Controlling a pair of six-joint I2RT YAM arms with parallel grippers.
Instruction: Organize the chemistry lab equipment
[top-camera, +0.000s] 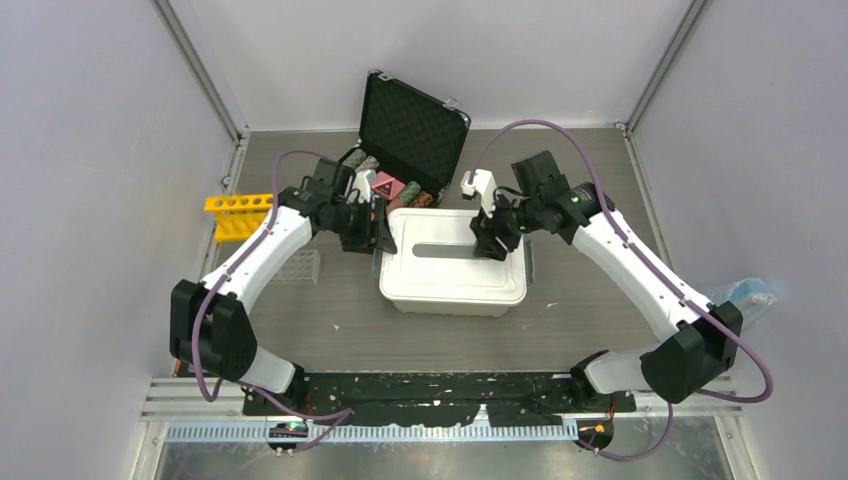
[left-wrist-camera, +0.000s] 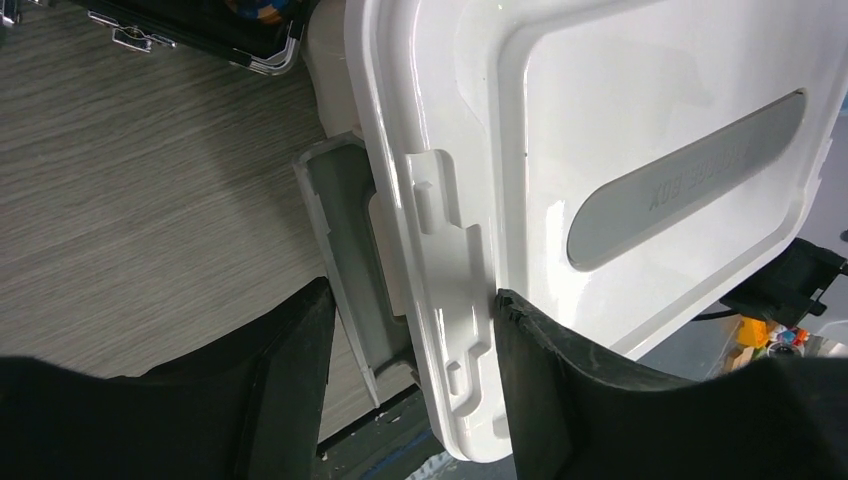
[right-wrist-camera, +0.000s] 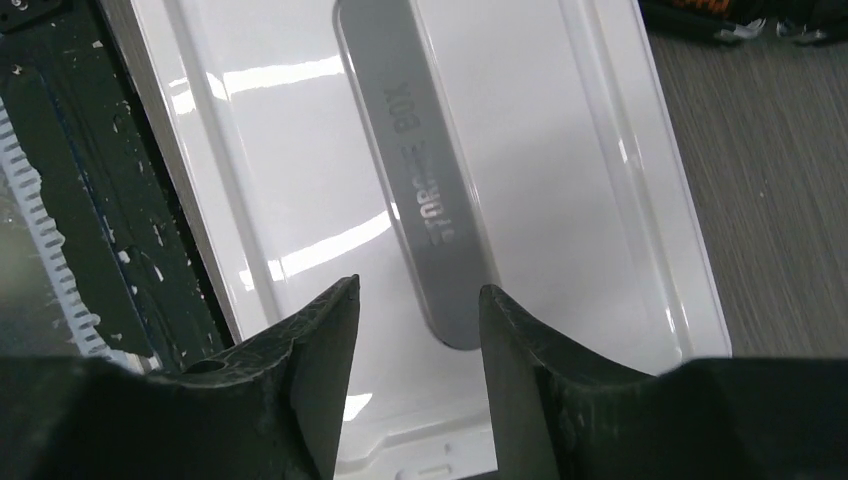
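Note:
A white storage box (top-camera: 455, 290) with its lid on stands mid-table. My left gripper (top-camera: 378, 240) is open at the box's left end. In the left wrist view (left-wrist-camera: 410, 300) its jaws straddle the lid's edge (left-wrist-camera: 450, 290) and the grey side latch (left-wrist-camera: 345, 240), which hangs outward. My right gripper (top-camera: 490, 240) is open just above the lid, over one end of the grey "STORAGE BOX" strip (right-wrist-camera: 420, 170), holding nothing (right-wrist-camera: 418, 290). The yellow tube rack (top-camera: 238, 215) and clear tube rack (top-camera: 297, 265) sit at the left. Other small items are in the open black case.
An open black case (top-camera: 410, 135) with striped poker chips stands behind the box. A bluish clear object (top-camera: 748, 292) lies at the far right edge, past the right arm. Side walls close in the table on the left and right.

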